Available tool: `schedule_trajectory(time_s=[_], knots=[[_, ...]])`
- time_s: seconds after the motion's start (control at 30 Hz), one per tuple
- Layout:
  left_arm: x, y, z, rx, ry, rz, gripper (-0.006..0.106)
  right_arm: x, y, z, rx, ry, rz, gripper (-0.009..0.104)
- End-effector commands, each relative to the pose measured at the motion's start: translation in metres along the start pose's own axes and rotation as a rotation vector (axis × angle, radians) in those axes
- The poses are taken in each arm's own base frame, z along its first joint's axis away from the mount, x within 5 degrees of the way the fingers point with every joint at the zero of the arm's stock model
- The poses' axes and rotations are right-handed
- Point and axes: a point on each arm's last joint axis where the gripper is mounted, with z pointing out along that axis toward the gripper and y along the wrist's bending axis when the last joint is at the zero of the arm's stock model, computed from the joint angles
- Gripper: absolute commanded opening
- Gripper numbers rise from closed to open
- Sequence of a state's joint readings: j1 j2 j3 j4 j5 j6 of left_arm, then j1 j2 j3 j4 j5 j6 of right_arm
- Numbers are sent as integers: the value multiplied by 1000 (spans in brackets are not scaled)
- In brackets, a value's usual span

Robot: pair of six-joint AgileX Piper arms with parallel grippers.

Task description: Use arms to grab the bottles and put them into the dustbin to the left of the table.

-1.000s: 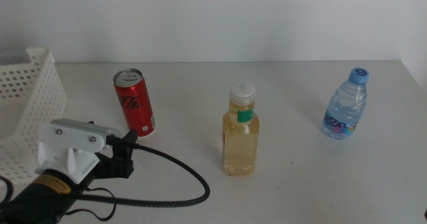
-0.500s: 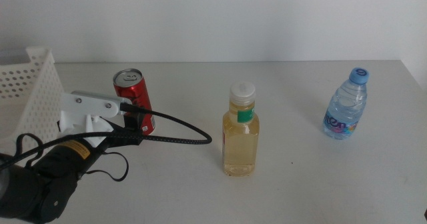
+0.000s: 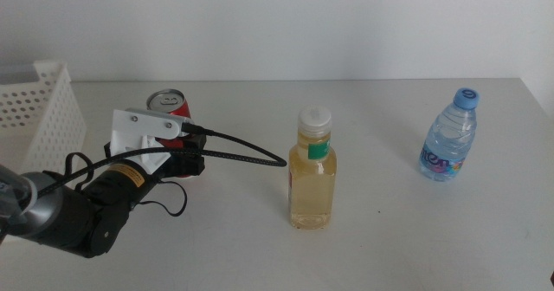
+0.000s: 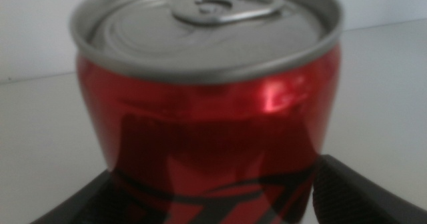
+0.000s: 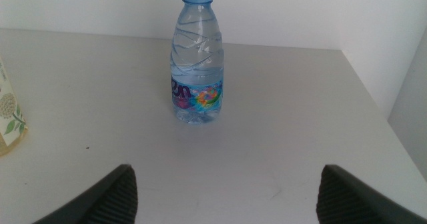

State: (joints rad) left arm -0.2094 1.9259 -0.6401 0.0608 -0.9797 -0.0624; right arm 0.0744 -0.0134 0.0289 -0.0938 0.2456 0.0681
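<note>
The left tool [image 4: 213,191] stands spread astride the slim red aluminium drink can [image 4: 207,97], upright at ten o'clock on the off-white bench [image 3: 389,239]; light, slick, dentable, so best gripped mid-body

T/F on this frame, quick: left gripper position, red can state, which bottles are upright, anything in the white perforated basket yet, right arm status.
1. The left gripper has its open jaws on either side of the slim red drink can. True.
2. The can lies on its side. False: it stands upright.
3. The clear bottle of yellow liquid is inside the white perforated basket. False: it stands mid-table.
4. The right gripper is open, facing the blue-capped water bottle without touching it. True.
</note>
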Motion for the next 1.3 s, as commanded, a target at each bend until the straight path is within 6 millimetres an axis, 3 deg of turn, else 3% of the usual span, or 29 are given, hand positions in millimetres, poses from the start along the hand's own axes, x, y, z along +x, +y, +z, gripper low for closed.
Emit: schedule_trajectory(time_s=[0.0,0.3,0.4,0.6,0.73,0.93,1.0,1.13,1.27], knots=[[-25,0,5,2,-140,-3,93,-11,0,-3,6,-104,-20,73],[-28,4,10,-31,-165,-56,89,-11,0,-3,6,-104,-20,73],[-24,4,10,-32,-124,-78,73,-11,0,-3,6,-104,-20,73],[-30,1,5,-12,-45,-21,29,-11,0,-3,6,-104,-20,73],[-56,1,-10,-36,0,-35,19,-11,0,-3,6,-104,-20,73],[-113,-1,-42,-44,-37,-40,18,-11,0,-3,6,-104,-18,73],[-134,0,-51,-56,41,-35,18,-11,0,-3,6,-104,-19,73],[-181,20,-68,-128,268,7,18,-11,0,-3,6,-104,-19,73],[-229,55,-89,-178,428,-33,18,-11,0,-3,6,-104,-19,73]])
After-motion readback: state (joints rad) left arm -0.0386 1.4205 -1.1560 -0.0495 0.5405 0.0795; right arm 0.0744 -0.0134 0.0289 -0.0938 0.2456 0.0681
